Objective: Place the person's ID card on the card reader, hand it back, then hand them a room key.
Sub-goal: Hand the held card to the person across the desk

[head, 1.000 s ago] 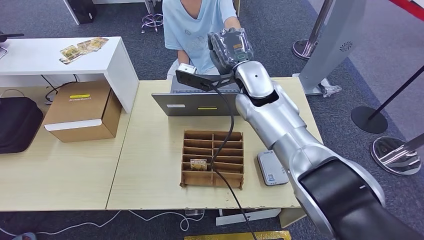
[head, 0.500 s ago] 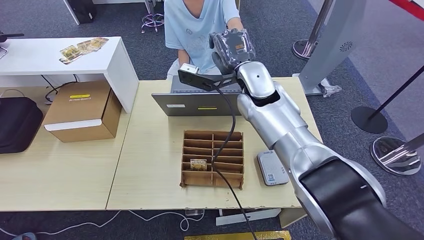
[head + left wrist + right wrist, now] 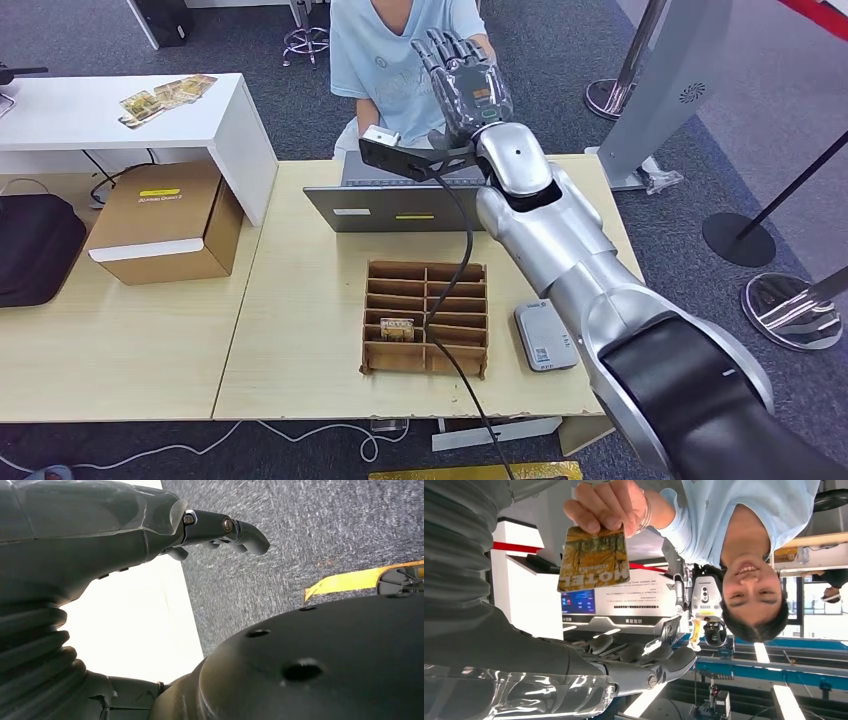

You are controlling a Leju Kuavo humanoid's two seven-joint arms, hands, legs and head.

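Observation:
My right hand is raised over the far edge of the table, toward the person in a light blue shirt. Its fingers are spread and hold nothing. In the right wrist view the person's hand pinches a yellow-brown room key card marked HOTEL, apart from my right hand. The grey card reader lies on the table's right side with nothing on it. A cardboard card organizer holds one more card. My left hand hangs over the carpet, fingers loose and holding nothing.
A grey laptop stands between the organizer and the person. A black cable runs from my right wrist across the organizer. A cardboard box and a black bag sit at the left, stanchion bases at the right.
My right hand's fingers have gone from curled to spread, and the hand has risen slightly toward the person. The table's things have not moved.

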